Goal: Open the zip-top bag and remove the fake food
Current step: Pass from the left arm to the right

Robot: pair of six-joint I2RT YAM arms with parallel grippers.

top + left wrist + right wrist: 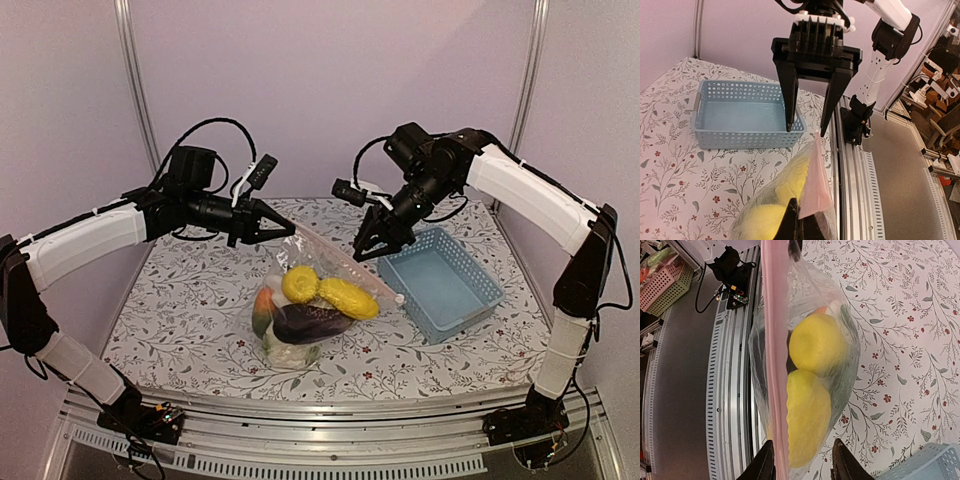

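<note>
The zip-top bag (335,262) hangs above the table's middle, held by the left gripper alone. Inside it lies the fake food: two yellow pieces (300,284), a dark purple eggplant (305,322) and orange, green and white pieces below. My left gripper (288,230) is shut on the bag's pink zip strip (816,185) at its left end, as the left wrist view (801,220) shows. My right gripper (372,250) is open near the strip's middle. In the right wrist view (802,465) the strip (774,365) runs between its fingers, close to the left one.
The light-blue slotted basket (465,315) stands at the right of the table, just past my right gripper, and shows no contents; it also shows in the left wrist view (747,137). The table's near edge has a metal rail (330,415).
</note>
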